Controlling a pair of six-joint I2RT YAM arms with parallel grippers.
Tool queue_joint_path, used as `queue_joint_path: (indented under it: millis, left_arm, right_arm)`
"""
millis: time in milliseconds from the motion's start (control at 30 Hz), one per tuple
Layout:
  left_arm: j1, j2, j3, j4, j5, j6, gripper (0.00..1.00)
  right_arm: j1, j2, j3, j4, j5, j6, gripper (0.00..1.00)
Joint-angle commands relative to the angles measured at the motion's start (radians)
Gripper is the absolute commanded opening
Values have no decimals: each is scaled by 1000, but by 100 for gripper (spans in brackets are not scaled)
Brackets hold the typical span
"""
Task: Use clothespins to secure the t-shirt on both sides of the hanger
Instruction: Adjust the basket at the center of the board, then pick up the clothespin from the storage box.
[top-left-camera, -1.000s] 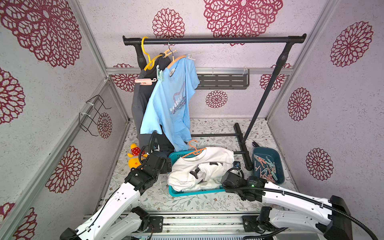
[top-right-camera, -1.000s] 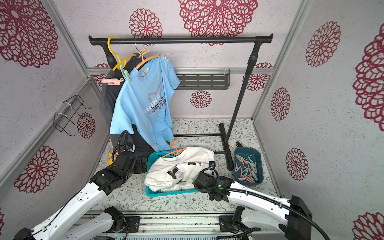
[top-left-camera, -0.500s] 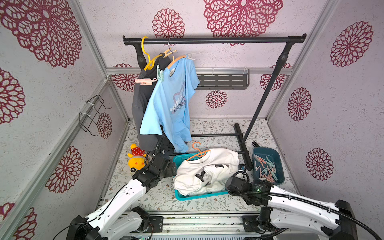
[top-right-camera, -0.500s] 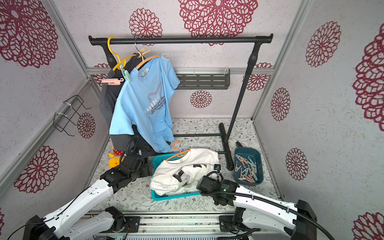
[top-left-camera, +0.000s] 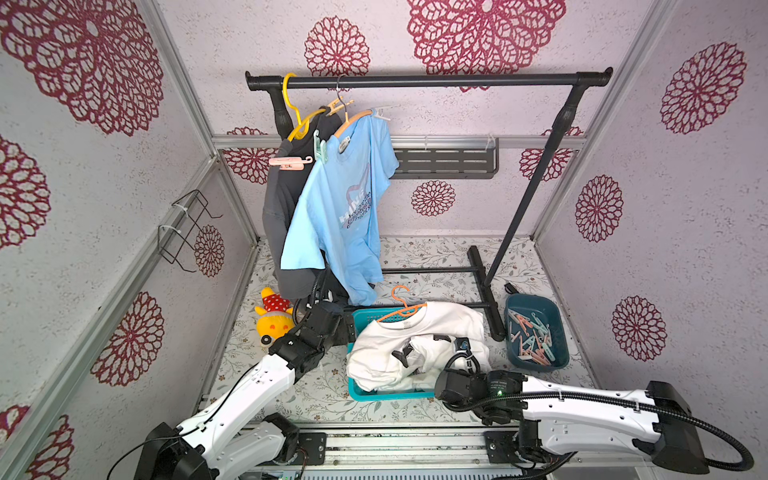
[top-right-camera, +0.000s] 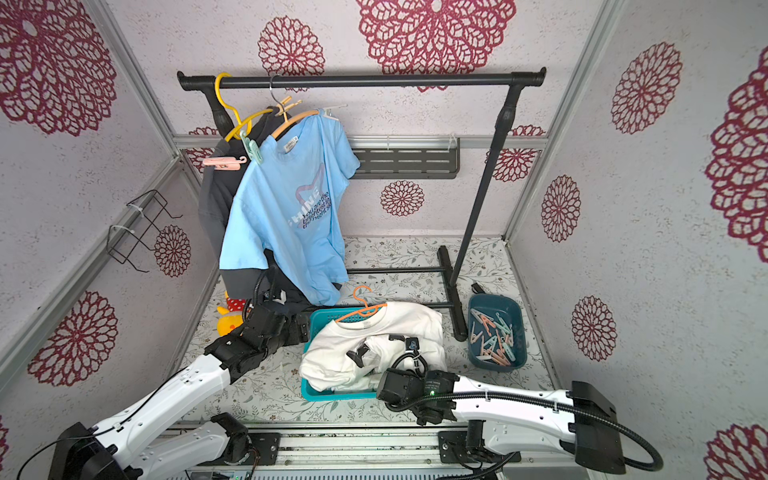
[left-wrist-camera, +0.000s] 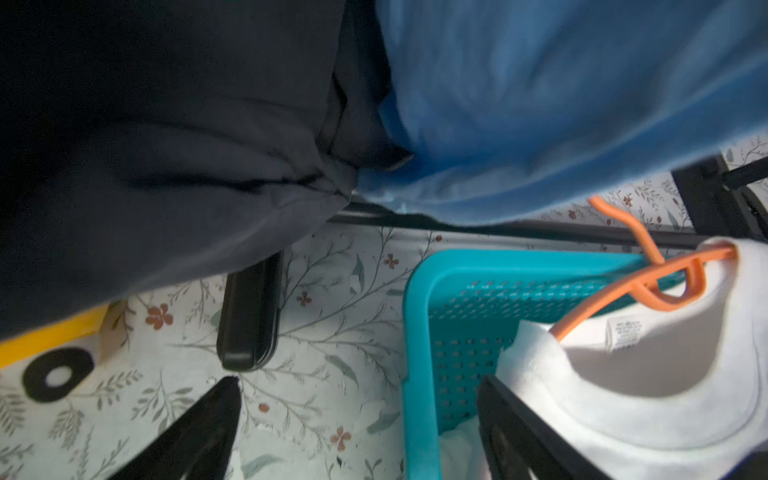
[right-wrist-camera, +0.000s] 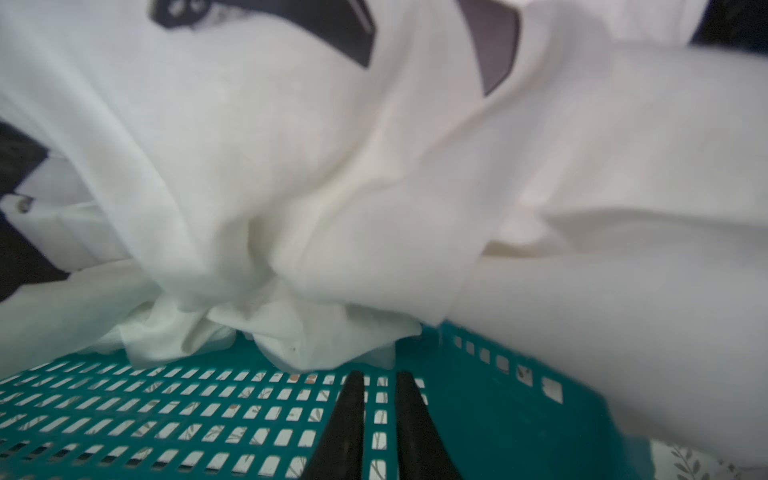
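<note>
A white t-shirt lies crumpled in a teal basket, with an orange hanger through its collar. My left gripper is open and straddles the basket's left wall, one finger over the floor and one inside by the shirt. My right gripper is low inside the basket under the white cloth, its jaws a narrow crack apart with nothing between them. Loose clothespins lie in a dark bin at the right.
A blue t-shirt and a dark one hang from the black rail, with a mint clothespin and a pink one on them. The rack's foot runs between basket and bin. A yellow toy sits left of my left arm.
The basket with the white t-shirt has slid a little toward the front and right. My left arm has followed to its left rim. My right arm has drawn back toward the front.
</note>
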Motion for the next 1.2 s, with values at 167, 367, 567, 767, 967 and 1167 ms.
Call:
queue_joint_path:
  millis: [167,367,567,767,967,1167]
  left_arm:
    - [-6,181,112,284,-174,57,74]
    - [-6,243,144,338,-119,57,43]
    - [-20,121,152,233,-82,78,0]
    - [-51,-67,182,42,-22,55,0]
    - [-63,-192,57,-5,-85,29,2]
    - [-62,-141,3,-70,-271,-32,14]
  right_arm:
    - [8,-155,46,-34,187,-45,30]
    - [7,-265,68,-59,291,-119,36]
    - [3,-343,87,-63,382,-195,36]
    - [-31,-338,138,-76,507,-285,38]
    - [-198,-338,104,63,451,-451,39]
    - [-405,-315,51,248,269,-589,39]
